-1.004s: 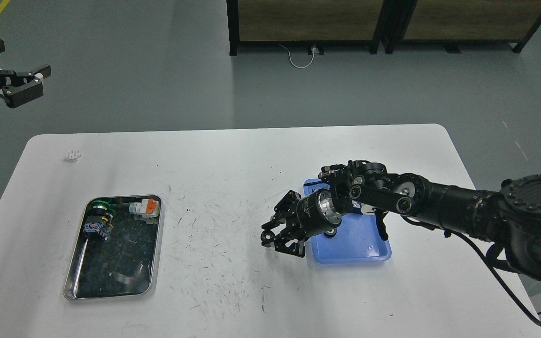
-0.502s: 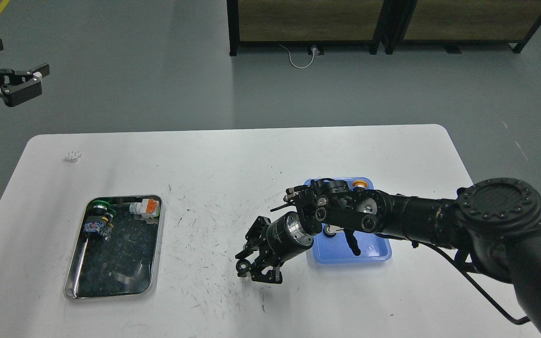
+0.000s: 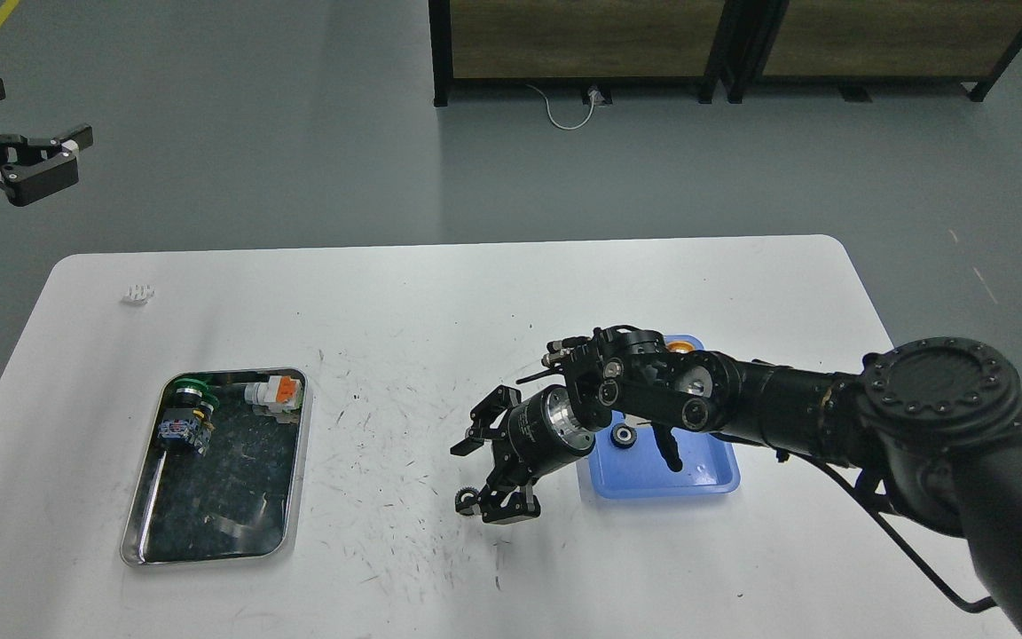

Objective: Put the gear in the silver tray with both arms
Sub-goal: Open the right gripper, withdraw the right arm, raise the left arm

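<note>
My right tool (image 3: 480, 475) hangs low over the white surface (image 3: 440, 293), fingers spread wide, with a small black gear (image 3: 467, 501) at the lower fingertip; whether it is gripped or merely touching, I cannot tell. Just behind the tool sits the blue tray (image 3: 697, 470), holding another black gear (image 3: 624, 435). The silver tray (image 3: 294, 497) lies well apart to the left, carrying a green-capped part (image 3: 187, 388) and an orange-and-white part (image 3: 273, 391). My left tool (image 3: 54, 155) is raised off the surface, fingers fully apart.
</note>
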Robot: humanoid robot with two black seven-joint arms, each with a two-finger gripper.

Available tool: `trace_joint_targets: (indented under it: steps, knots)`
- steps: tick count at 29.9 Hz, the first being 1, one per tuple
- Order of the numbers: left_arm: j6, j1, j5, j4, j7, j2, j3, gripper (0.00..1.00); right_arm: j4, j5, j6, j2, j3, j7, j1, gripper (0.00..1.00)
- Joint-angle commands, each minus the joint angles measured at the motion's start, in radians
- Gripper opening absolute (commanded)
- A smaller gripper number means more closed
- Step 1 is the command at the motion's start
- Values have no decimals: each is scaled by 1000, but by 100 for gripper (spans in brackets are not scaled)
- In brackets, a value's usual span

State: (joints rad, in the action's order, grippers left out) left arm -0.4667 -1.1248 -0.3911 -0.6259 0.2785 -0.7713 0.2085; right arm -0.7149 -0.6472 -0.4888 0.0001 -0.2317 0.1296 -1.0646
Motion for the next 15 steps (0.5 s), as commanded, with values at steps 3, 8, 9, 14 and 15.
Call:
trace_joint_targets:
  steps: [3,8,9,14,15]
  knots:
    - [-22,2,3,0,13,0,12,99,44,9,0,-5,132,1,-37,78]
    - [-22,0,3,-5,76,7,12,98,64,24,12,-124,279,-1,-54,82]
    - [-22,0,3,-11,77,13,8,98,68,34,16,-156,310,-1,-54,82]
    - [-22,6,-5,-89,77,30,-8,98,78,69,21,-325,428,-2,-89,83]
    - [-22,13,-15,-100,76,49,-8,98,78,78,22,-359,451,-2,-98,83]
